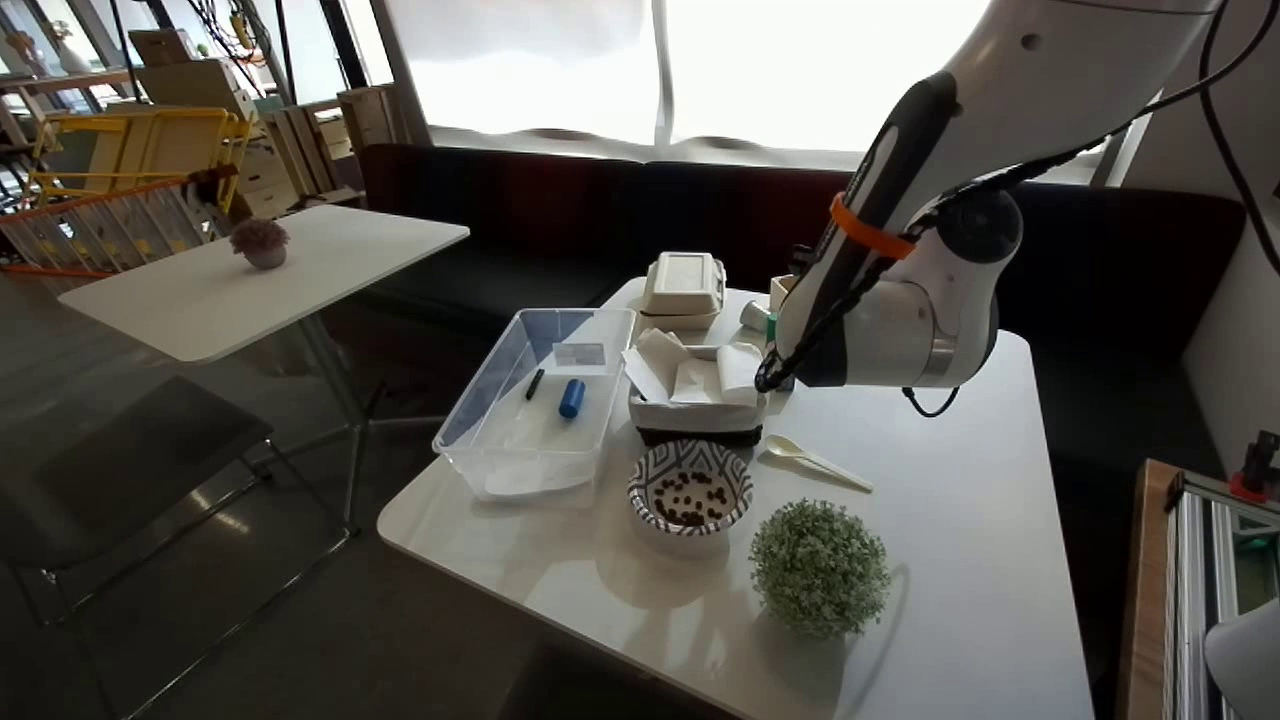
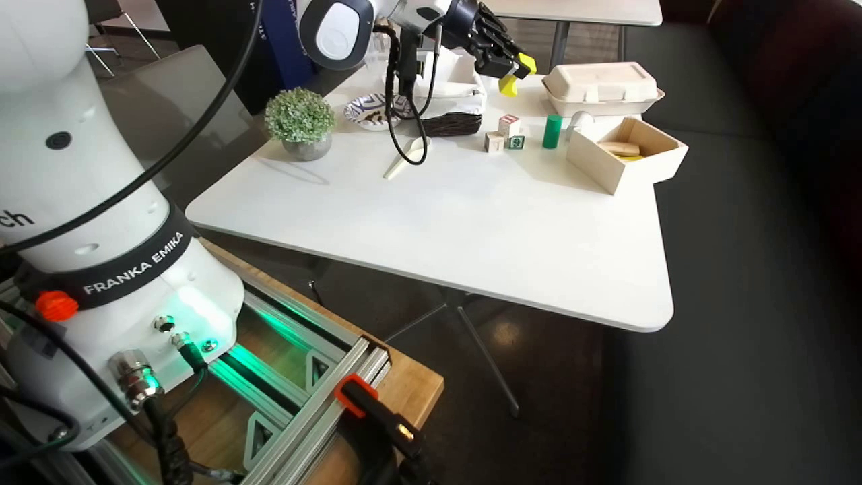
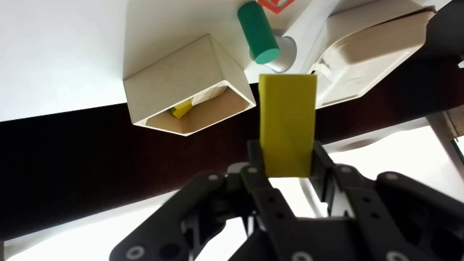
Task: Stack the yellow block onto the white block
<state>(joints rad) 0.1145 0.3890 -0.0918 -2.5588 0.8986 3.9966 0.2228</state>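
i have the gripper (image 3: pixel 288 157) clenched on the yellow block (image 3: pixel 287 119), its fingers (image 3: pixel 256 154) against both sides in my wrist view, and the block hangs slanted, up off the white table (image 2: pixel 438 222) (in an exterior view the arm (image 1: pixel 890 330) hides the block from me). on the table i see three lettered wooden cubes (image 2: pixel 495 141) grouped close together, near an upright green cylinder (image 2: pixel 552 131). near that cylinder stands an open wooden box (image 2: pixel 650 170) with a yellow piece (image 3: pixel 182 108) inside, and near the box a closed beige clamshell container (image 2: pixel 603 91). in an exterior view, a clear plastic bin (image 1: pixel 530 478) holds a blue cylinder (image 1: pixel 571 398) and a black marker (image 1: pixel 535 384), a patterned bowl (image 1: pixel 692 456) stands near the potted plant (image 1: pixel 820 570), and a white spoon (image 1: pixel 822 465) lies near both.
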